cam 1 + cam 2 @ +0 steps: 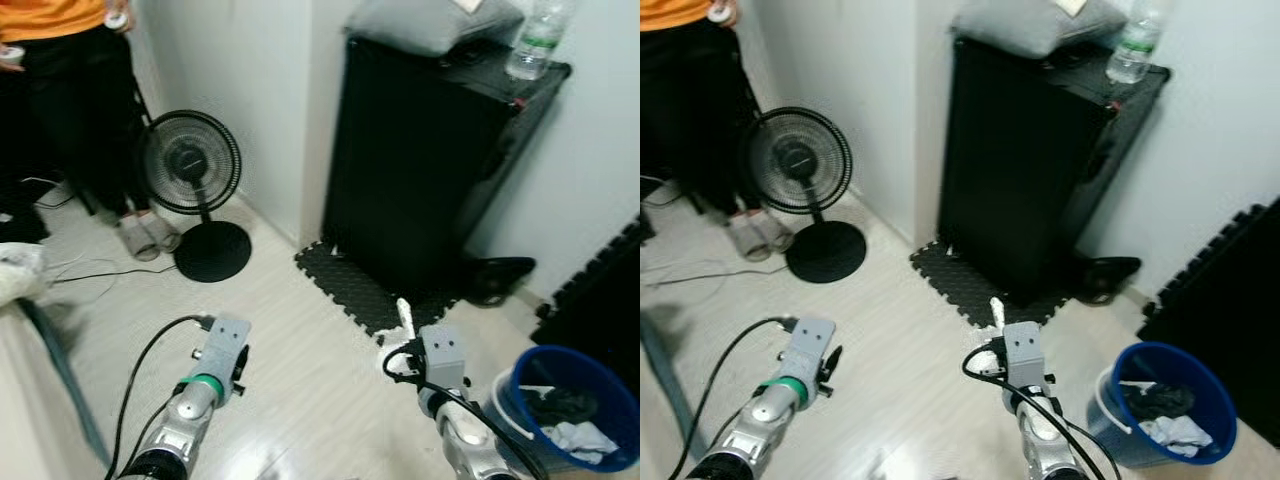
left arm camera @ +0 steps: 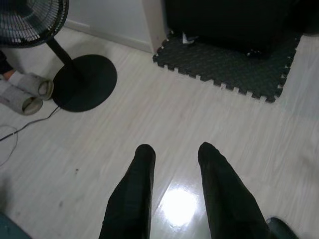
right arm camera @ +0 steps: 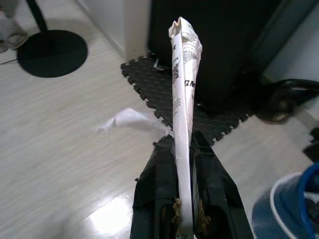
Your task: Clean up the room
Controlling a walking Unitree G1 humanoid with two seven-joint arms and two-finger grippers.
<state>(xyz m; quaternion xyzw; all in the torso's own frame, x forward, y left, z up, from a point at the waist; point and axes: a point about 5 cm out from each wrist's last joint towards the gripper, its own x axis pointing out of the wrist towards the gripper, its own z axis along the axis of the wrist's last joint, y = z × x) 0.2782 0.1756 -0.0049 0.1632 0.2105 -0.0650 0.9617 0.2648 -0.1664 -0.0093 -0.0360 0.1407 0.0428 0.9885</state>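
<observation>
**Rolled paper clamped in the right gripper, blue bin at the right**

At the far left, a person (image 1: pixel 70 100) in an orange top, dark trousers and pale slippers is seen standing beside a black pedestal fan (image 1: pixel 192 165), whose round base rests on the pale wooden floor (image 1: pixel 300 330). A thin cable is laid across the floor near the fan.

The left gripper (image 2: pixel 174 152) is held well above bare floor, its two black fingers spread apart with nothing between them. In its wrist view the fan base, the slippers and the edge of a dark foam mat (image 2: pixel 229 69) are shown ahead of it.

Further right, a black cabinet (image 1: pixel 420 160) is set against the white wall, partly on the foam mat. A grey cushion (image 1: pixel 430 22) and a clear plastic bottle (image 1: pixel 535 40) are placed on top of it. A dark shoe (image 1: pixel 500 275) is lying on the floor just beside the cabinet's right lower corner.

The right gripper (image 3: pixel 183 139) is closed on a rolled, crumpled piece of printed paper (image 3: pixel 183 74), which is pinched between the fingers and sticks out well past the fingertips. A white scrap (image 3: pixel 127 119) can be made out beside the paper, though whether it lies on the floor cannot be told.

At the far right, a blue waste bin (image 1: pixel 555 365) is standing on the floor near the right arm, with dark and white rubbish already inside.
</observation>
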